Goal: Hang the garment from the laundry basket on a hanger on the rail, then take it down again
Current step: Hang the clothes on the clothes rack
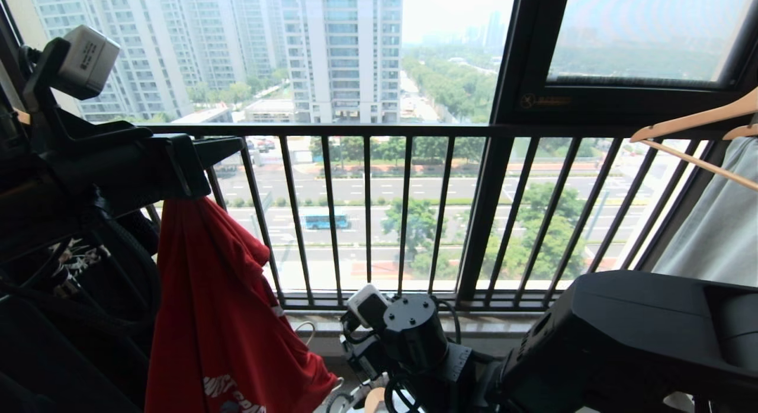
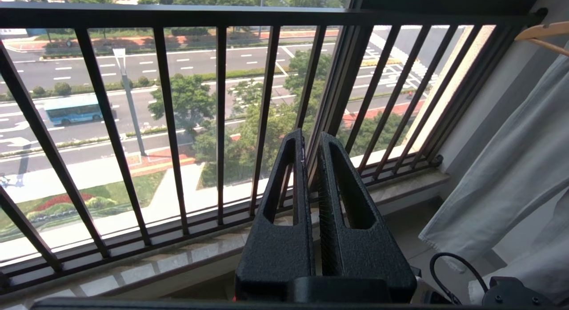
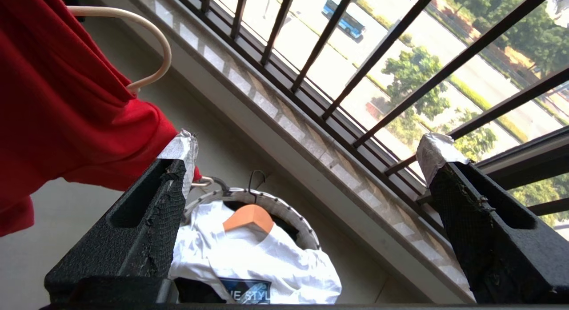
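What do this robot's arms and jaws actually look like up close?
Both arms are black. The left gripper has two rough-textured wedge fingers with long slots. The right gripper has the same wedges, tipped with silvery tape. A white box camera sits on the left arm, and black cables loop round the right wrist.

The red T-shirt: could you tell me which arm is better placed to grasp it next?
Probably right: the open right gripper sits beside the red T-shirt; the left gripper is shut above.
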`<state>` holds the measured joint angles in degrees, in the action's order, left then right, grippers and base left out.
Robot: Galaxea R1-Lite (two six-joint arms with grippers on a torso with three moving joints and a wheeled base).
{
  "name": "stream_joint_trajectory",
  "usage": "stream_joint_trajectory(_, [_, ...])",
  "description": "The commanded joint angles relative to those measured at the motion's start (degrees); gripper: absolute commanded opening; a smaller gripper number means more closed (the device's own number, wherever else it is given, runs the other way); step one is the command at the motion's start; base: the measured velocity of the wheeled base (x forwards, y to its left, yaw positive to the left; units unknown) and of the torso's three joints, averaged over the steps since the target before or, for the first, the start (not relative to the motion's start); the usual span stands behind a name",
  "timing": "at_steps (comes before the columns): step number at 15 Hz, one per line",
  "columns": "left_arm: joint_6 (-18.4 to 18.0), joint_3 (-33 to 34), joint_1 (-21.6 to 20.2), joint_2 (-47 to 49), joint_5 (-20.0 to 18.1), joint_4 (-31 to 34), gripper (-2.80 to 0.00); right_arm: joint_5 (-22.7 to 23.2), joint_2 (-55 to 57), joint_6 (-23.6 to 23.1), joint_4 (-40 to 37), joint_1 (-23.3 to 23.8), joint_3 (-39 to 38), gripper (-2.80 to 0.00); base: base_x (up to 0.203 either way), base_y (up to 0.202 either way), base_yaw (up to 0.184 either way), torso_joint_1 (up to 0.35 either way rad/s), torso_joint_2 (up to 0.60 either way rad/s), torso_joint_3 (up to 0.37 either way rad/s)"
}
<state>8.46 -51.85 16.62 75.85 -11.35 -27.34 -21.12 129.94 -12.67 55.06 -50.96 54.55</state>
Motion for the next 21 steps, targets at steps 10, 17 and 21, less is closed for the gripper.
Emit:
stream_joint_trajectory(10, [0.07,0.08,0.00,-0.55,-0.16,-0.17,-2.80,-1.09,3.32,-0.08,-0.57,-0.02,5.18,0.00,0.000,0.000,0.000,0.000,0.00,0.000])
stream_joint_trajectory(17, [0.07,0.17,0.08,-0.88,-0.34,-0.17,-2.80,-2.29,5.19,-0.25,-3.24,-0.30,10.99,0.00,0.000,0.000,0.000,0.000,0.00,0.000])
stream_joint_trajectory(21, [0.15,0.17,0.00,-0.88,-0.25,-0.08,-2.80,-3.40,7.18,-0.27,-3.83,-3.71,11.12,0.00,0.000,0.000,0.000,0.000,0.00,0.000])
